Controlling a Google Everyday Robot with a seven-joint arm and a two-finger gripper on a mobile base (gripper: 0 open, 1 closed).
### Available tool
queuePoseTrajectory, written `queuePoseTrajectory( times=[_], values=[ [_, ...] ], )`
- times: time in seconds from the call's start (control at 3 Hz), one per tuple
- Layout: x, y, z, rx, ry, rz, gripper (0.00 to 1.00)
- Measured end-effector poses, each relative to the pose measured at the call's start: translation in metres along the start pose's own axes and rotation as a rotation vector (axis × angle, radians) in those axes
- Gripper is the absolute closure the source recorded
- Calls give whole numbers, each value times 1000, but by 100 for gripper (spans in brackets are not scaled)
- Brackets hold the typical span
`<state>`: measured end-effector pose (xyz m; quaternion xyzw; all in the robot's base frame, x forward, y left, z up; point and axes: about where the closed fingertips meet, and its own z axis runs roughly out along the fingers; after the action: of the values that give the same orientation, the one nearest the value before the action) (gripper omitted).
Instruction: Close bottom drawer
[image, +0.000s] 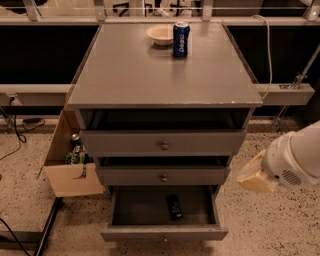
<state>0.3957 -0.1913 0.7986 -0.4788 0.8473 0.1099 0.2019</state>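
A: What do we label first?

B: The grey cabinet, which fills the middle of the view. We look down on its flat top, with three drawer fronts stacked below.

A: And the bottom drawer?

B: We mark it at 6 o'clock, the lowest of the three. It stands pulled well out toward us, so we see its floor and both side walls. Its thin front panel lies close to the lower edge of the view. The top drawer and middle drawer sit above it, each with a dark gap over its front and a small round knob at centre.

A: Where is the arm?

B: The white arm enters at 3 to 4 o'clock. Its gripper is the cream-coloured part at the arm's end, near the cabinet's right side and about level with the middle drawer. It is apart from all the drawers. We cannot tell whether it is wide or narrow, and we see nothing held in it.

A: The smaller items?

B: A cardboard box leans beside the cabinet at 8 o'clock. At 12 o'clock, on the cabinet top, a blue can stands upright just beside a pale bowl. A small black object lies on the floor of the bottom drawer.
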Motion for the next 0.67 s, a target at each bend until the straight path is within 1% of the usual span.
queuePoseTrajectory(
  times=[0.33, 0.67],
  values=[
    [29, 15, 60, -88, -18, 97, 94],
    [37, 18, 75, -110, -19, 118, 100]
  ],
)
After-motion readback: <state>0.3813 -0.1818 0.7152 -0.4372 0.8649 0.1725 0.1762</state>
